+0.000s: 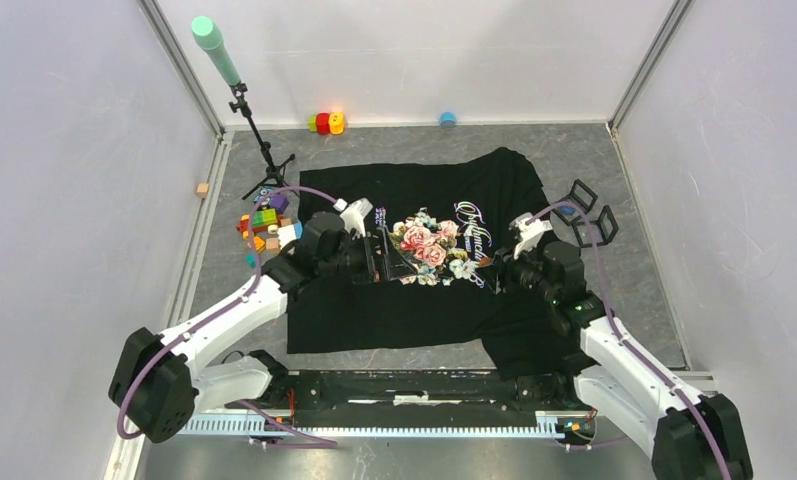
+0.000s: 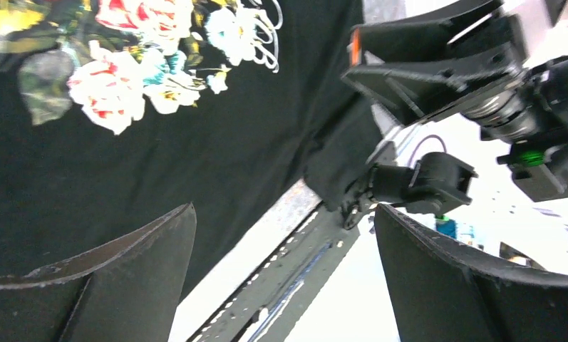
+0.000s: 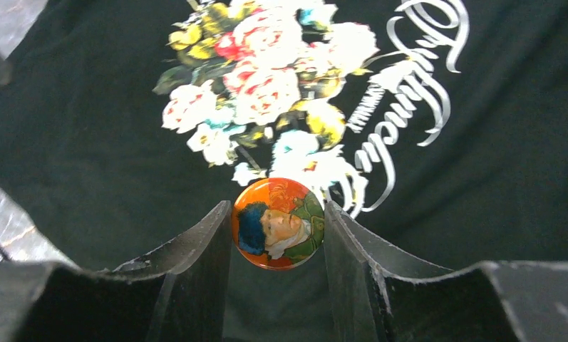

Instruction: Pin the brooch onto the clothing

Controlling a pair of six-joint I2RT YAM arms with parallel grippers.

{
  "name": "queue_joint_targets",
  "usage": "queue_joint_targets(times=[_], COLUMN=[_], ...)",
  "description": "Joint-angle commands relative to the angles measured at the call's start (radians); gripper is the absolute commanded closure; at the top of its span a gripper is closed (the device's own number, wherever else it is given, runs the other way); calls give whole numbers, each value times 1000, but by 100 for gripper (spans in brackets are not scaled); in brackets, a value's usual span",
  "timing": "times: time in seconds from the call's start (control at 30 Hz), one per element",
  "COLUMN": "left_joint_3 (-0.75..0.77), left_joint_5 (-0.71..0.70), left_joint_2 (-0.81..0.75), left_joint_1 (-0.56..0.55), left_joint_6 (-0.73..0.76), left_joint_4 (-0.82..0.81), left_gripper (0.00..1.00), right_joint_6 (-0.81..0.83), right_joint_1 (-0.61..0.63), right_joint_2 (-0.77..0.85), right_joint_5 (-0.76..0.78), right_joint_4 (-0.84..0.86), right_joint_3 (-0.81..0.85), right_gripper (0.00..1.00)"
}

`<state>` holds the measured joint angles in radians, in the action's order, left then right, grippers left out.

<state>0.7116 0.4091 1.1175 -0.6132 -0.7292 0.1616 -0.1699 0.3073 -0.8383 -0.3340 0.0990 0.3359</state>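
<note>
The clothing (image 1: pixel 394 300), a black T-shirt with a rose print and white script, lies spread flat on the table. My right gripper (image 3: pixel 279 211) is shut on the brooch (image 3: pixel 278 223), a round orange badge with a portrait on it. It holds the brooch just above the shirt (image 3: pixel 110 128), at the lower edge of the rose print. In the top view the right gripper (image 1: pixel 496 268) sits at the right end of the print. My left gripper (image 1: pixel 386 255) hovers over the left end, with its jaws wide open and nothing between them (image 2: pixel 284 208). Its view shows the shirt (image 2: pixel 195 128) and the right arm (image 2: pixel 437 78).
A pile of coloured toy blocks (image 1: pixel 264 225) lies left of the shirt, beside a small tripod with a green-topped pole (image 1: pixel 259 140). Red and yellow toys (image 1: pixel 326 122) and a blue piece (image 1: pixel 447 118) sit by the back wall. Black frames (image 1: pixel 589 215) lie right of the shirt.
</note>
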Motion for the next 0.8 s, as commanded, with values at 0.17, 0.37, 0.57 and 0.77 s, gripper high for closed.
queue_joint_targets(times=[0.17,0.37,0.57,0.77], left_joint_3=[-81,-117,-102,-101], left_joint_5=[60,43,71,82], left_joint_2=[131,216,312,318], left_joint_1=[-102,-145,-174,-175], left_joint_6=[-275,-338,-366,-365], left_joint_4=[-421,-538,-586,-579], left_gripper=[0,7,30,44], right_joint_6=[20,20,26,17], right_joint_1=[215,335,429,473], right_joint_2=[-11,-32,-59,-68], right_joint_5=[-73,-81,-37,-14], right_joint_4=[225,320,341,364], right_joint_3=[-96,-126,-118,-112], right_gripper=[62,62,63,63])
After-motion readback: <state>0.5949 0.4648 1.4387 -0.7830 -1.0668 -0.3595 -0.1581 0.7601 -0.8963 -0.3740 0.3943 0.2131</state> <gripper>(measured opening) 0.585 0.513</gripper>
